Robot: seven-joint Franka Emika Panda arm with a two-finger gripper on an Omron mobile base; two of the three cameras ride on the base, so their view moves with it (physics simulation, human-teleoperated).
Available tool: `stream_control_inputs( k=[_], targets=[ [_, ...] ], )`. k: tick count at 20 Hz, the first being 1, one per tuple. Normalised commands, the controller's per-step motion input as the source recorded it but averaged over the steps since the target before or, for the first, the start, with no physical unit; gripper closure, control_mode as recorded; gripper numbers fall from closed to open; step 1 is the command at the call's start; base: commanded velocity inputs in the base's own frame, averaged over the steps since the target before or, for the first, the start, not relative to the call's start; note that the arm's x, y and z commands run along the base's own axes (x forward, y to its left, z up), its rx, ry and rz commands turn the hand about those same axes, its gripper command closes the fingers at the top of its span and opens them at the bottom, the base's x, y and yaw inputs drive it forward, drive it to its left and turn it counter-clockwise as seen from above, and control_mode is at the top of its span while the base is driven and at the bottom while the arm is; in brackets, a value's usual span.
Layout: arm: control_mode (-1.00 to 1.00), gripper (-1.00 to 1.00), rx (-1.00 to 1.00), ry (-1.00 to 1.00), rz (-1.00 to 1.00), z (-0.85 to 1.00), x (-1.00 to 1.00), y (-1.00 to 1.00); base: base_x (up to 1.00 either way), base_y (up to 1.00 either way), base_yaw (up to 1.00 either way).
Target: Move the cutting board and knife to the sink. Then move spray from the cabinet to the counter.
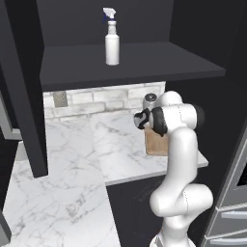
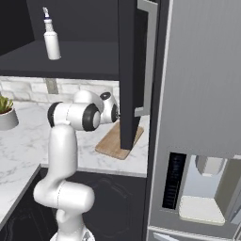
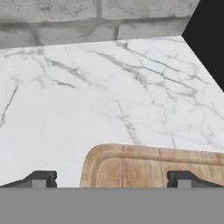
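The light-brown cutting board (image 3: 153,168) lies on the white marble counter (image 3: 87,96), with its rounded far corner just ahead of my gripper (image 3: 111,179). The fingertips (image 3: 41,178) stand wide apart on either side of the board's edge, open, with nothing held. From the base cameras the cutting board (image 1: 155,144) (image 2: 115,140) sits near the counter's right end, partly behind my arm. The white spray (image 1: 112,41) (image 2: 51,40) stands upright on the black cabinet's shelf (image 1: 144,60), above the counter. The knife is out of view.
An open black cabinet door (image 2: 128,70) with a grey handle (image 2: 149,56) hangs just right of the board. The steel fridge (image 2: 202,94) stands beyond it. A potted plant (image 2: 5,113) sits at the counter's left. Another dark door panel (image 1: 24,96) hangs on the left.
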Motion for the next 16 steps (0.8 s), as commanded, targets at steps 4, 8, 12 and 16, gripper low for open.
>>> stream_control_inputs(
  k=[4, 8, 12, 16],
  targets=[
    [-1.0, -1.0, -0.02, 0.07, 0.0, -0.12, 0.37, 0.0, 0.0, 0.0, 0.0],
    [-1.0, -1.0, 0.0, 0.02, 0.0, -0.14, 0.41, 0.0, 0.0, 0.0, 0.0],
    [-1.0, -1.0, 0.0, 0.0, 0.0, -0.11, 0.25, -0.03, 0.0, 0.0, 0.0],
    [-1.0, -1.0, 0.0, 0.0, 0.0, -0.07, 0.11, -0.04, 0.0, 0.0, 0.0]
  ],
)
